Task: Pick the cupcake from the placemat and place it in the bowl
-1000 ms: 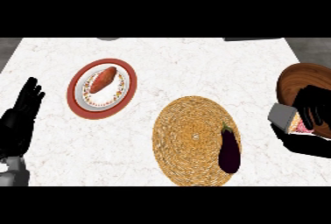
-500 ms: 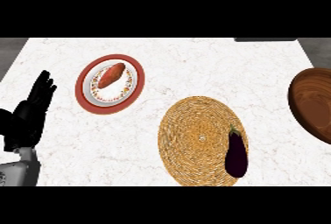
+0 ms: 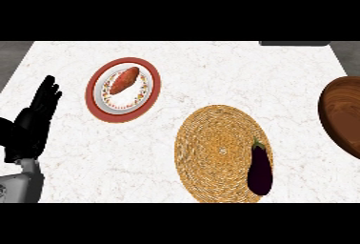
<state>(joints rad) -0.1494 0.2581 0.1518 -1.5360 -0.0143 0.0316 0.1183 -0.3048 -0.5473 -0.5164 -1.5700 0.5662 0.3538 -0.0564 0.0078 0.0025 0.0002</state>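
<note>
Woven straw makes up the round placemat (image 3: 221, 152), and no cupcake shows on it; the only thing lying there is a dark purple eggplant (image 3: 260, 169), stretched along the mat's far-right side as seen from the left hand (image 3: 32, 126). Where the cupcake is cannot be told from this view: it is nowhere on the counter (image 3: 211, 66), and only part of the brown wooden bowl (image 3: 343, 114) shows, cut off by the right edge, with nothing visible inside that part.

The left hand rests open near the left edge, fingers straight and pointing up, holding nothing. The right hand does not appear at all, so its state is unknown.

Judging from this, the task is either done, with the cupcake in the hidden part of the bowl, or the cupcake is with the unseen right hand. If it is carried, the next move calls for bringing it over the bowl's rim and lowering it inside before letting go.

Just up and to the right of the left hand sits a red-rimmed plate (image 3: 123, 89) bearing a reddish sweet potato (image 3: 125, 80). It lies well apart from the bowl. The eggplant lies between the mat's middle and the bowl, but nothing stands over the bowl's opening.
</note>
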